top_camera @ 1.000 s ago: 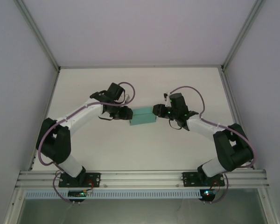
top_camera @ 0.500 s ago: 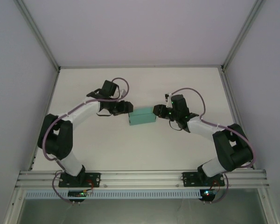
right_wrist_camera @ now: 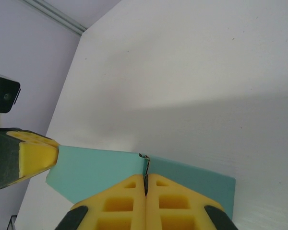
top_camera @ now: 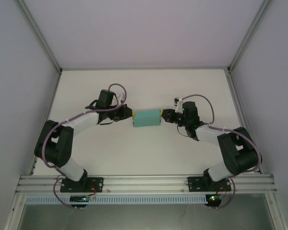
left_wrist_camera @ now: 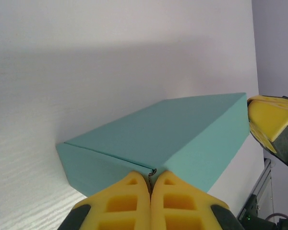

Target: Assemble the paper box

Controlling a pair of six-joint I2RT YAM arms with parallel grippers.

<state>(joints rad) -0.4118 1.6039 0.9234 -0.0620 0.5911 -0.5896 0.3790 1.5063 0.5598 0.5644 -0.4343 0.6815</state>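
Paper box (top_camera: 147, 118) sits folded at mid-desk (top_camera: 144, 91), between the arms. Left gripper (top_camera: 128, 114) is pinched together at its left end, and right gripper (top_camera: 164, 115) is pinched together at its right end. It looks light, hollow and easily dented, so I'd hold it gently along the folded edges.

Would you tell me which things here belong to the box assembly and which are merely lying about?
Job: small folded teal-green card box; left arm and right arm, jaws shut at its two ends.
Not part of it: white tabletop; aluminium frame rail along the near edge.
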